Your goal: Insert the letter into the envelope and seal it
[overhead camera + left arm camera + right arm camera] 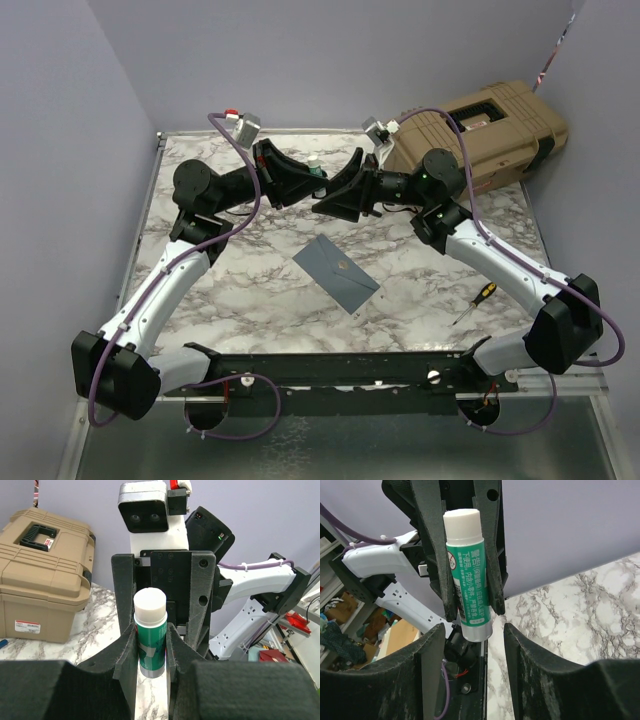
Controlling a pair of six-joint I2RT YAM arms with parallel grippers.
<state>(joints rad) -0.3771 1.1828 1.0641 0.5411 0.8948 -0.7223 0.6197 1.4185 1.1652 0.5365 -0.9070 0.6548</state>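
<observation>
A white marble-patterned table [230,290] is seen from above, with two black-and-white robot arms reaching in from the near edge and meeting over its far half.

On the left, the left gripper [150,647] pinches a green glue stick [470,575] between its fingertips. The stick stands roughly upright with its white cap on top.

Facing it from the right, the right gripper [475,630] has its jaws spread wide. They sit on either side of the stick's lower end, with a gap on each side.

Nearer the arm bases, around the middle of the table, the envelope [336,272] lies flat and turned diagonally. It is slate grey-blue, with a small pale mark on its face, and lies well apart from both grippers.

Further right, a small screwdriver [472,303] lies on the marble. A tan hard case [480,130] sits at the far right corner.
</observation>
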